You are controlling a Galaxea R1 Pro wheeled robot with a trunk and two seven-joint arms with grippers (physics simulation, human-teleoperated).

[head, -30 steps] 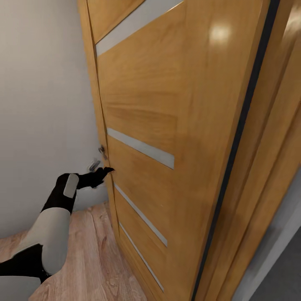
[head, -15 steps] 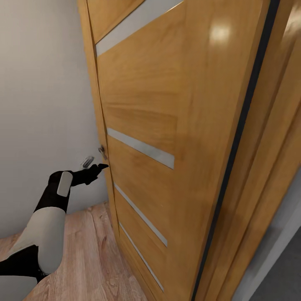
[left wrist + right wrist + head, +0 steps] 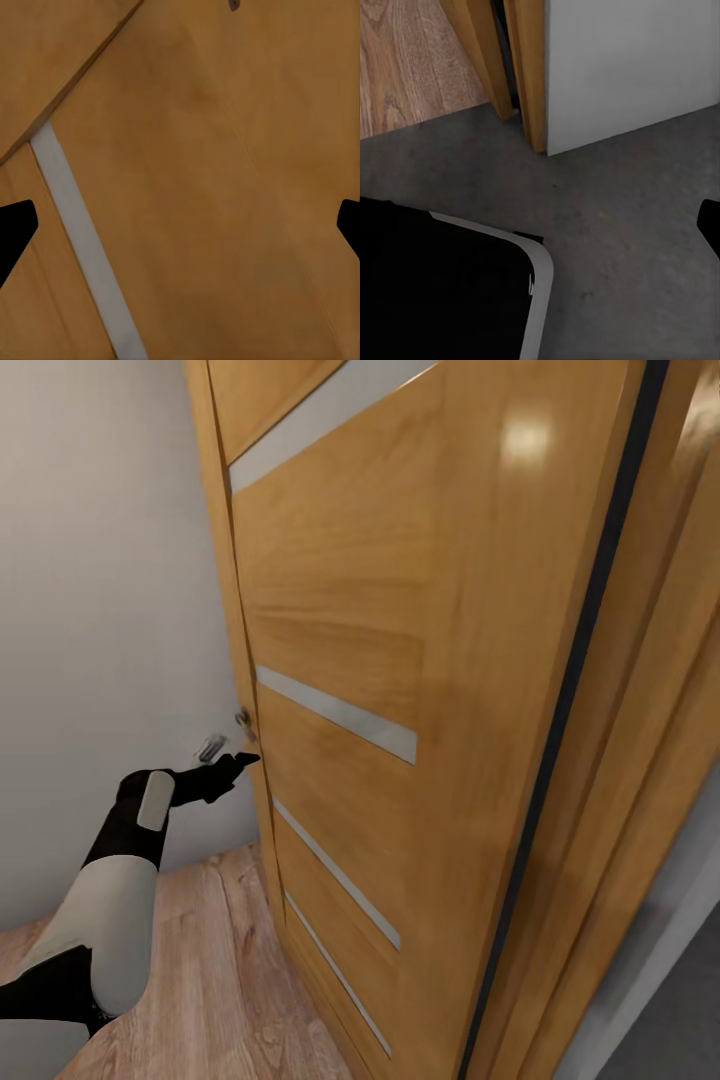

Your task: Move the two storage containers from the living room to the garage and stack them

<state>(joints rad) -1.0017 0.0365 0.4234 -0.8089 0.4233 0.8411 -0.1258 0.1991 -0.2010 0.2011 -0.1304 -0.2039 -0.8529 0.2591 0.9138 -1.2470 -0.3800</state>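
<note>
The two storage containers are out of view. My left gripper (image 3: pixel 240 761) reaches toward the free edge of a wooden door (image 3: pixel 400 660), just below its metal lever handle (image 3: pixel 212 745), with a small gap to the edge. In the left wrist view the left gripper (image 3: pixel 180 232) is open, its black fingertips (image 3: pixel 15 232) far apart against the door's panel and a pale inlay strip (image 3: pixel 82 240). In the right wrist view one black fingertip (image 3: pixel 710 225) sits at the picture's edge over grey concrete floor (image 3: pixel 622 225).
A white wall (image 3: pixel 100 610) stands close on the left of the door. Light wood plank floor (image 3: pixel 220 980) lies under my left arm. Grey concrete floor (image 3: pixel 680 1010) starts past the door frame (image 3: pixel 529 67). My own dark base (image 3: pixel 435 285) shows below the right wrist.
Over the last second my left arm drew back to the left and slightly up, away from the door's edge. In the last half second nothing moved.
</note>
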